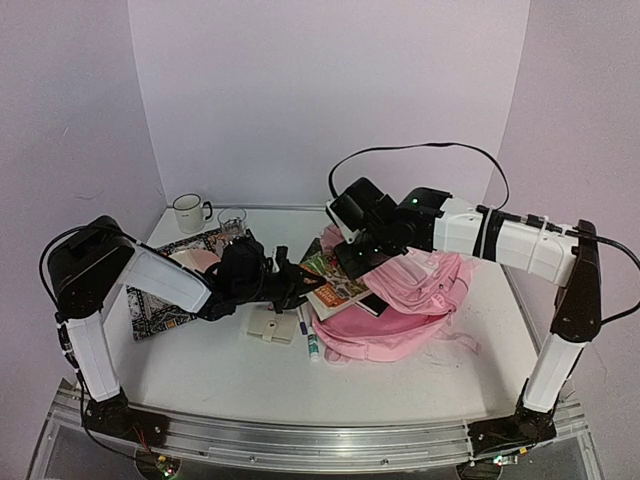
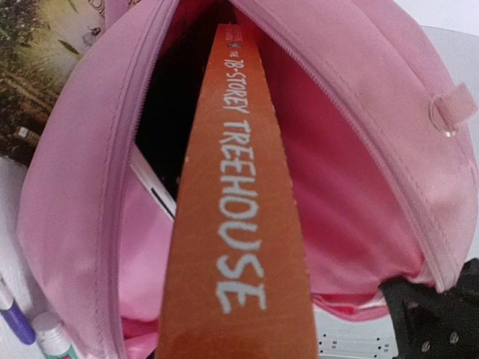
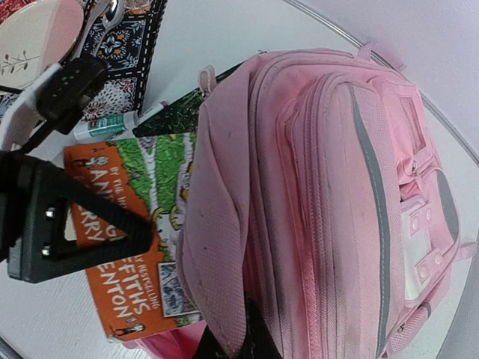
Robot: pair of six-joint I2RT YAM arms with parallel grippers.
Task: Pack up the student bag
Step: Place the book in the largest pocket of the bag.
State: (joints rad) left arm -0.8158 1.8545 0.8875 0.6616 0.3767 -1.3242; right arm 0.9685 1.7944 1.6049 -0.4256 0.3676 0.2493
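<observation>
The student bag, a soft pink backpack, lies on its side at the table's centre right with its mouth facing left. My right gripper is shut on the upper flap of the bag and holds the mouth open; its dark fingertips show at the bottom of the right wrist view. My left gripper is shut on an orange Treehouse book. The book's spine points into the open bag. A dark flat device with a white edge lies inside beside the book.
A white mug and a glass stand at the back left. A patterned placemat with a pink plate lies left. A pale flat case and a glue stick lie just left of the bag.
</observation>
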